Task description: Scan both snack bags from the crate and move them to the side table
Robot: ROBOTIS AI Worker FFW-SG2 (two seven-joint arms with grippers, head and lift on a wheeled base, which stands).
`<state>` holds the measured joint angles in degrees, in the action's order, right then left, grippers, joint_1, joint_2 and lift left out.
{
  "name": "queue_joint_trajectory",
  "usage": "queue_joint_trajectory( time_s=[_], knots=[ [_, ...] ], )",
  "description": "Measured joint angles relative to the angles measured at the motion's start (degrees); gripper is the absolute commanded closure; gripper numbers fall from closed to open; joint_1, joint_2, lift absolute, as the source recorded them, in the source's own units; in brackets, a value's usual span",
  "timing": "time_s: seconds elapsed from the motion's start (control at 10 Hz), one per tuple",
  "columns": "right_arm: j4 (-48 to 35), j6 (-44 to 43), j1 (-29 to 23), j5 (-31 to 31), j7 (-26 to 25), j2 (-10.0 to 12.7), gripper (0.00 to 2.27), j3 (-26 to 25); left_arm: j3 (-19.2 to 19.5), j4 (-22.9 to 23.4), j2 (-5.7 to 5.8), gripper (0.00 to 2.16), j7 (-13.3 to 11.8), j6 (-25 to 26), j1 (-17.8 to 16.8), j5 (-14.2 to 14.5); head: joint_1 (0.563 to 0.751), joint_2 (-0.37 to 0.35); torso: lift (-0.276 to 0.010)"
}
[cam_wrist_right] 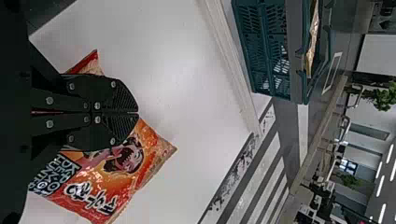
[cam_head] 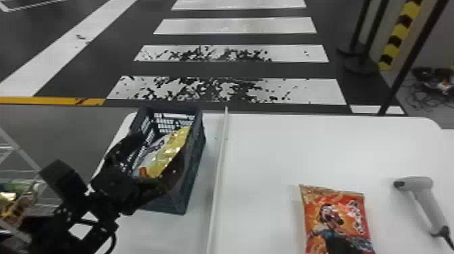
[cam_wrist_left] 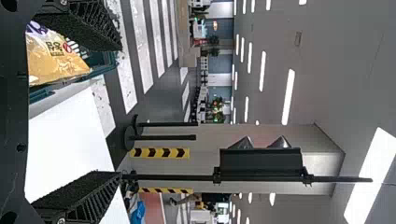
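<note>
My left gripper (cam_head: 153, 160) is over the near left part of the dark crate (cam_head: 194, 175). In the left wrist view, the left gripper (cam_wrist_left: 120, 109) has its fingers wide apart, with nothing held. A yellow snack bag (cam_head: 169, 148) with a white and purple part leans inside the crate; the yellow bag (cam_wrist_left: 53, 58) also appears beside one finger in the left wrist view. The red-orange snack bag (cam_head: 332, 219) lies flat on the white table. In the right wrist view, my right gripper (cam_wrist_right: 138, 113) is shut, overlapping the red-orange bag (cam_wrist_right: 121, 163) from above.
A grey handheld scanner (cam_head: 424, 192) lies at the table's right. A raised white strip (cam_head: 219, 162) runs along the white table (cam_head: 267, 152) between crate and red-orange bag. At the far left stands a wire rack (cam_head: 20, 148) with other packages. Barrier posts stand beyond the table.
</note>
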<state>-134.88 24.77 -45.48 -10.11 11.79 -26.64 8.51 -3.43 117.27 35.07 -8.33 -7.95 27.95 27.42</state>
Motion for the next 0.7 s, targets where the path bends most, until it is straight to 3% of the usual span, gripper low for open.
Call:
queue_joint_trajectory(
  time_s=[0.2, 0.3, 0.4, 0.5, 0.7],
  knots=[
    [-4.21, 4.38, 0.51, -0.42, 0.27, 0.65, 2.25, -0.05, 0.0, -0.23, -0.09, 0.04, -0.27, -0.06, 0.02, 0.0, 0.695, 0.089, -0.095],
    [-5.36, 6.46, 0.77, -0.8, 0.28, 0.78, 1.63, 0.16, 0.0, -0.23, -0.1, 0.04, -0.37, -0.31, 0.12, -0.04, 0.695, 0.087, -0.095],
    [-5.73, 8.4, 0.88, -1.21, 1.04, 0.79, 0.11, 0.67, 0.0, -0.23, -0.12, 0.04, -0.37, -0.65, 0.16, -0.05, 0.695, 0.087, -0.095],
    [-5.59, 9.88, 0.92, -1.9, 2.0, 0.8, 0.0, 1.51, 0.0, -0.32, -0.12, 0.04, -0.37, -0.95, 0.17, -0.06, 0.695, 0.094, -0.095],
    [-3.45, 8.56, 0.84, -3.96, 5.43, 0.81, 0.04, 2.52, 0.0, -0.37, -0.11, 0.04, -0.37, -1.22, 0.18, -0.05, 0.695, 0.113, -0.095]
  ],
)
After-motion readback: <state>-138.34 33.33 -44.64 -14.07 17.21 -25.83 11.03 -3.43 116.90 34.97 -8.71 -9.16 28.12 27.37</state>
